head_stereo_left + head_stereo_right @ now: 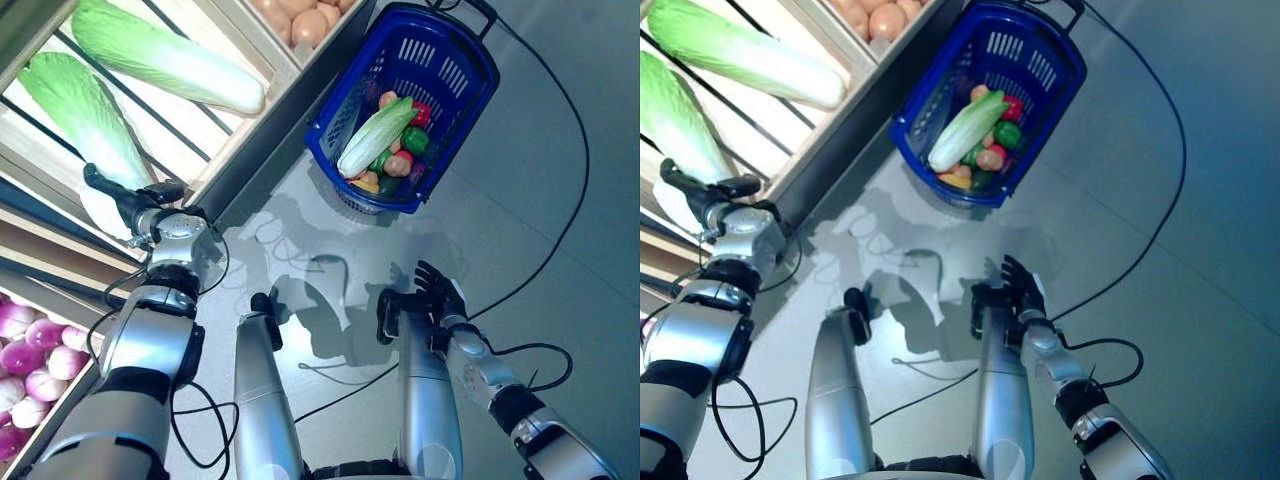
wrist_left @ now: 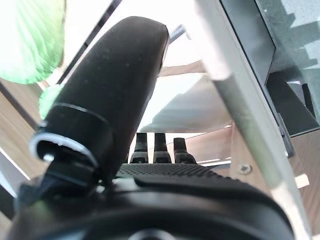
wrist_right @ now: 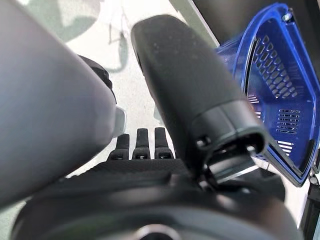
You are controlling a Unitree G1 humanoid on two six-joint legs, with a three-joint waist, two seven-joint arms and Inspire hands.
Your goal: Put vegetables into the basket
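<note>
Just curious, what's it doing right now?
Left hand open at shelf cabbage. Right hand open, empty. Basket already holds vegetables. Nothing in the way.

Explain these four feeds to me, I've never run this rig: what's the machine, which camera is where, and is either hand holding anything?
It is a humanoid robot. The two wide pictures come from its head, looking down; the two close ones from its wrists. The left hand reaches onto the wooden shelf, by a napa cabbage, fingers straight, holding nothing. The right hand hangs open and empty over the floor. The blue basket already holds a cabbage and smaller vegetables.
</note>
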